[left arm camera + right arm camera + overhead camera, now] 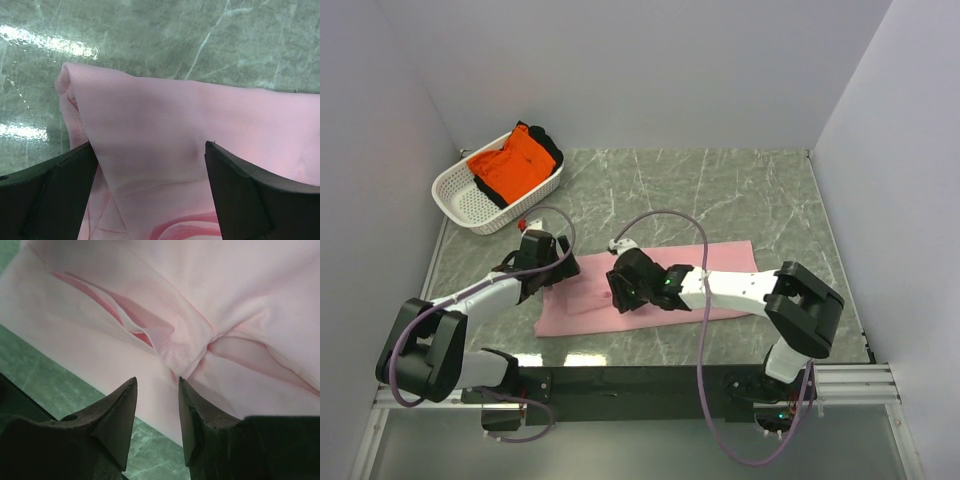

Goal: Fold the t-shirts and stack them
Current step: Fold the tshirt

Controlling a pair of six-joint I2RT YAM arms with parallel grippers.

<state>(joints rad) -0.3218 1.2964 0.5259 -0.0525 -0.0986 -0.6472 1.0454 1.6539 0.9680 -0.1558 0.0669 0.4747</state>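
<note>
- Over at ten o'clock on the table, the white basket holds the bunched orange t-shirt.
- From its base, the left arm stretches low toward two o'clock. The left gripper is spread wide and released, its fingers flanking the pink t-shirt's folded edge.
- That pink t-shirt lies flat near six o'clock, under both wrists.
- Folded at its elbow, the right arm reaches low toward nine o'clock. The right gripper is parted and grips nothing, its tips just short of a puckered fold.
</note>
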